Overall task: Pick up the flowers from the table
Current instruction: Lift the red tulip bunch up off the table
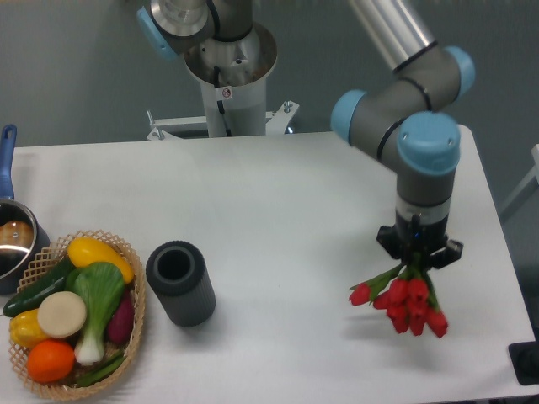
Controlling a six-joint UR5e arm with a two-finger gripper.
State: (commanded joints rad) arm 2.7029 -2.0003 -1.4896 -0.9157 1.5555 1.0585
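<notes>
The flowers (406, 300), a small bunch of red tulips with green leaves, hang head-down from my gripper (418, 257), which is shut on their stems. The bunch is at the right side of the white table (269, 219), and a faint shadow under the buds suggests it is lifted off the surface. The stems are visible between the gripper's fingers and the buds. The arm's blue-capped wrist (428, 145) stands straight above the gripper.
A black ribbed cylinder (179, 284) lies left of centre. A wicker basket (126, 252) of produce sits at the front left, with a blue-handled pot (13, 240) behind it. The robot base (227, 63) stands at the back edge. The table's right edge is close to the flowers.
</notes>
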